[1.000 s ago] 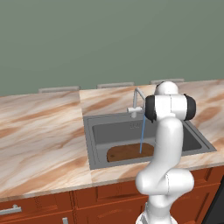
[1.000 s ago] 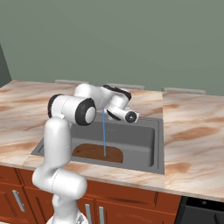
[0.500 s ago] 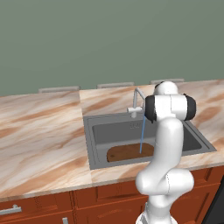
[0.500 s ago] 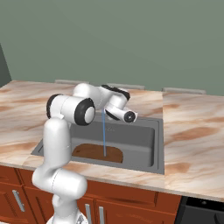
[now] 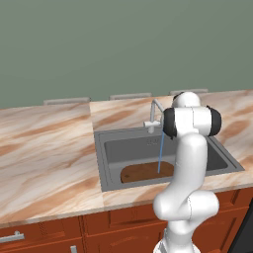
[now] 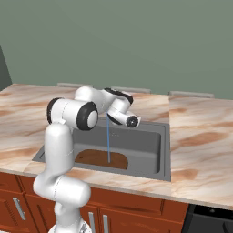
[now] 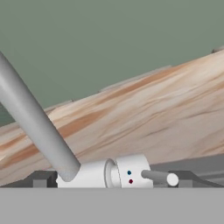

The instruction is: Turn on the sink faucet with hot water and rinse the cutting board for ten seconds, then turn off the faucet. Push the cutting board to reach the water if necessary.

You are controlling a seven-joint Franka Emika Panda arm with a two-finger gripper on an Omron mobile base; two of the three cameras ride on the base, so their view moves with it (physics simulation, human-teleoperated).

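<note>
We see the sink (image 5: 106, 163) set into the surface (image 5: 47, 153), with the sink faucet (image 5: 153, 117) on its back rim and the wall behind. The water (image 5: 161, 153) falls from the spout straight onto the cutting board (image 5: 143, 173), which lies in the basin along its front wall, below and in front of the gripper. In the hand view, the gripper's fingertips (image 7: 41, 179) stand just before the faucet body (image 7: 109, 173), one to either side, its lever (image 7: 159, 177) pointing right.

marbled counter (image 5: 44, 158), green wall (image 5: 99, 44), perhaps wooden cabinets (image 5: 113, 230) below.
</note>
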